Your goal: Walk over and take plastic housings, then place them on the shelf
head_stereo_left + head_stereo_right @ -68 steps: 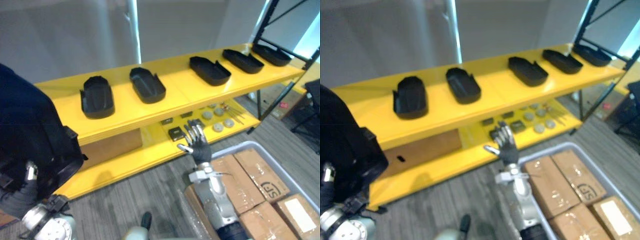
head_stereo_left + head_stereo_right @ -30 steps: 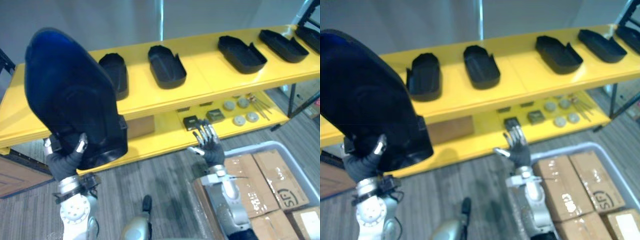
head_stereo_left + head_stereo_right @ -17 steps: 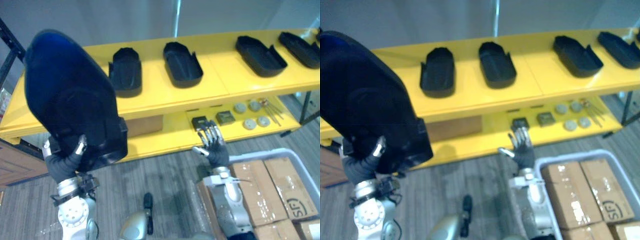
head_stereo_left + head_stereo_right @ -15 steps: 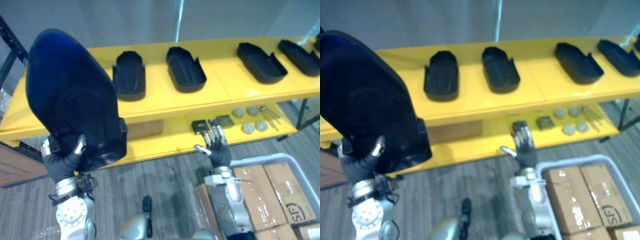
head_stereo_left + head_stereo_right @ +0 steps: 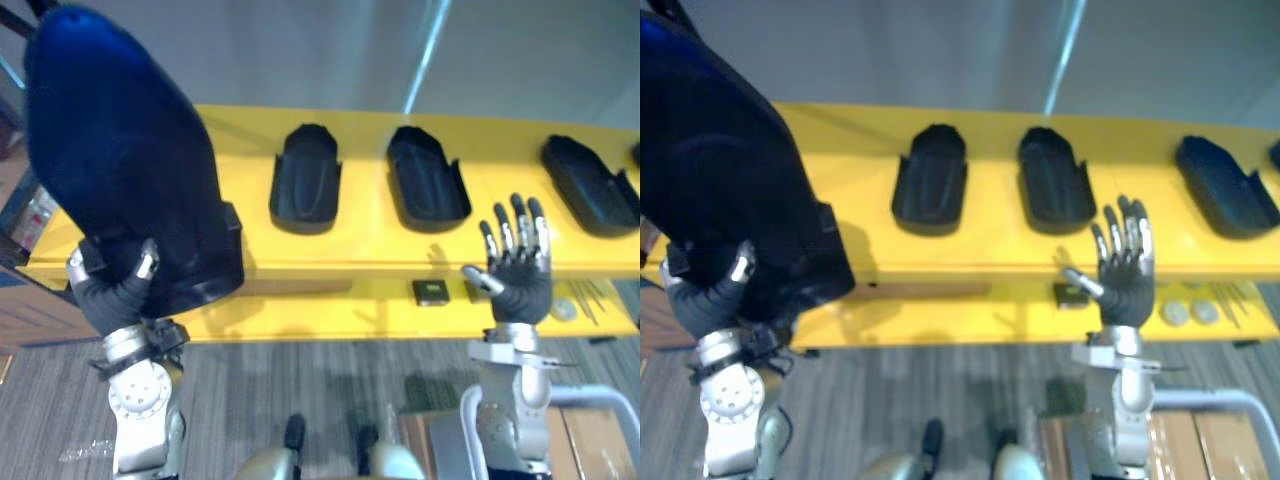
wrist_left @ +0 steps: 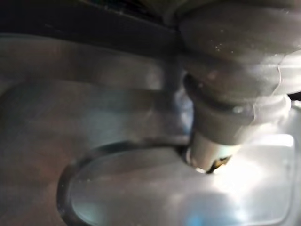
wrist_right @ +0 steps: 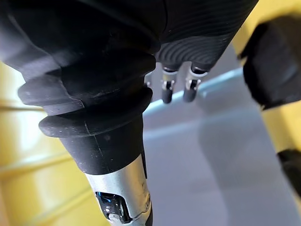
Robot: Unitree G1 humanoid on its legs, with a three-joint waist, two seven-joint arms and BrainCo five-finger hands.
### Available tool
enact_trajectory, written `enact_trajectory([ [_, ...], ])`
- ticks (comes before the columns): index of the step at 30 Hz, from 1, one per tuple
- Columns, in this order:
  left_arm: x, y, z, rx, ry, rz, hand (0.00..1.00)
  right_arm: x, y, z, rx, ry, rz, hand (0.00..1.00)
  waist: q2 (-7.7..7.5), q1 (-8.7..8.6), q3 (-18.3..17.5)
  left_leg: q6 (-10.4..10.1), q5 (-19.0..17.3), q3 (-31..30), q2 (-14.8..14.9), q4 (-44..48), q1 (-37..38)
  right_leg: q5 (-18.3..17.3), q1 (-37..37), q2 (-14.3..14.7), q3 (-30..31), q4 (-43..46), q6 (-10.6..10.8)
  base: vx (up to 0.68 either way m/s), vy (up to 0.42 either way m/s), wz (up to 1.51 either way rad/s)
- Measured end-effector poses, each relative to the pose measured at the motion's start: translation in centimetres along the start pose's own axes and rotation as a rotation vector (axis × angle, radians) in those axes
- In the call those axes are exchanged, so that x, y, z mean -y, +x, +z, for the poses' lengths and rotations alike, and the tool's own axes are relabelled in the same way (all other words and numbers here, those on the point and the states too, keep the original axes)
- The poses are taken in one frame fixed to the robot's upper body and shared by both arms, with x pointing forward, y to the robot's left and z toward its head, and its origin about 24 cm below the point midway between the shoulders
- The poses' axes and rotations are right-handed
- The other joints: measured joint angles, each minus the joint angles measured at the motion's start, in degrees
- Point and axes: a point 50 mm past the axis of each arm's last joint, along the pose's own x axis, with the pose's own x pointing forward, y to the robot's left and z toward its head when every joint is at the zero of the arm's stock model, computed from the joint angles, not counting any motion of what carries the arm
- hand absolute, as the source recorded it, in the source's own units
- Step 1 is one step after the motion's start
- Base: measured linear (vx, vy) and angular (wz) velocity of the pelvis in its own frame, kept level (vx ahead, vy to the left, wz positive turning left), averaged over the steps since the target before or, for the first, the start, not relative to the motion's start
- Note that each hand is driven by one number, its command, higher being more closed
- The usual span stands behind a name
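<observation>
Left eye view has the left hand (image 5: 115, 290) clenched round the lower end of a big black housing (image 5: 125, 160), held upright before the shelf's (image 5: 365, 205) left end and hiding that corner. Four more housings (image 5: 305, 180) lie open side up along the top board, two near the middle and two toward the right end. Right hand (image 5: 518, 272) is up before the front edge, released and holding nothing. Its wrist view has the fingers (image 7: 167, 89) straight, with yellow boards beyond. Left wrist view sits too close against a dark glossy surface to tell more. On the lower board lie a small dark part (image 5: 431, 292) and discs (image 5: 1180, 313). Boxes (image 5: 595, 445) sit in a grey bin below the right arm.
</observation>
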Motion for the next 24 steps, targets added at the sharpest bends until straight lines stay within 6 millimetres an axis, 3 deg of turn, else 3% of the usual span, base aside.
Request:
enact_trajectory([
  [2, 0.0, 0.0, 0.4, 0.013, -0.008, 0.000, 1.00, 0.2, 0.1, 0.2, 0.008, -0.009, -0.022, 0.00, 1.27, -0.33, -0.8, 0.0, -1.7, 6.2, 2.4, 1.6, -0.8, 0.0, 1.7, 0.3, -3.1, 0.0, 0.0, 0.18, -0.073, 0.84],
  [3, 0.2, 0.1, 0.8, 0.035, -0.021, -0.004, 1.00, 0.5, 0.0, 0.4, 0.016, -0.019, -0.041, 0.00, 1.81, -1.48, -1.3, 0.0, -2.1, 12.3, 4.6, 3.3, -1.9, 0.0, 2.9, 0.3, -5.7, 0.0, 0.0, 0.14, -0.027, 1.18],
  [6, 0.6, 0.4, 1.5, 0.078, 0.001, -0.030, 1.00, 1.3, 0.5, 1.2, 0.073, -0.196, -0.194, 0.00, 2.94, -0.92, -1.7, 0.5, -0.1, 12.7, 5.3, 2.7, -0.6, -2.5, 1.4, -0.1, -7.4, 5.6, -1.2, 0.12, 0.010, 0.68],
  [7, 0.4, 0.7, 1.5, 0.070, 0.021, -0.035, 1.00, 1.5, 0.5, 2.1, 0.142, -0.309, -0.304, 0.00, 2.16, -0.89, -2.0, 0.5, -0.1, 12.2, 4.8, 2.5, -0.1, -3.5, 1.5, -0.8, -7.1, 5.1, -2.1, 0.03, 0.027, 0.34],
  [9, -0.5, 1.0, 1.4, 0.057, 0.064, -0.012, 1.00, 1.8, 0.5, 3.1, 0.238, -0.397, -0.432, 0.00, 0.63, -1.07, -2.1, 0.3, -0.2, 12.3, 4.1, 2.2, 0.6, -3.1, 1.0, -2.0, -5.9, 4.5, -1.5, 0.03, -0.005, 0.11],
  [13, -4.2, 1.5, 0.6, -0.021, 0.183, 0.109, 1.00, 4.2, -1.3, 6.9, 0.463, -0.599, -0.758, 0.00, 0.94, -1.35, -2.4, -0.2, -0.5, 16.1, 4.7, 1.2, 2.5, -3.0, 2.2, -1.2, -2.3, 1.3, -0.9, 0.02, -0.067, -0.54],
  [17, -8.8, 2.8, -0.9, -0.106, 0.304, 0.237, 1.00, 8.1, -6.2, 9.4, 0.465, -0.863, -1.121, 0.00, 3.33, -4.39, -3.7, -1.3, -0.8, 20.6, 5.4, -1.4, 5.9, -2.4, 2.6, -0.3, 1.9, -0.2, -0.1, -0.01, -0.024, -0.58],
  [19, -10.3, 3.4, -1.5, -0.137, 0.334, 0.295, 1.00, 9.8, -8.5, 9.8, 0.403, -0.958, -1.251, 0.00, 3.80, -5.55, -4.2, -1.5, -0.9, 22.1, 5.5, -1.9, 6.5, -1.7, 2.6, -0.1, 3.4, -1.2, 0.0, 0.00, 0.023, -0.40],
  [24, -12.3, 4.7, -3.4, -0.236, 0.302, 0.349, 1.00, 12.7, -15.0, 7.4, 0.072, -1.018, -1.479, 0.00, 3.80, -7.50, -4.4, -2.0, -0.7, 24.8, 5.9, -2.9, 7.4, -0.3, 2.4, 0.5, 5.7, -2.9, -0.3, -0.02, 0.012, -0.31],
])
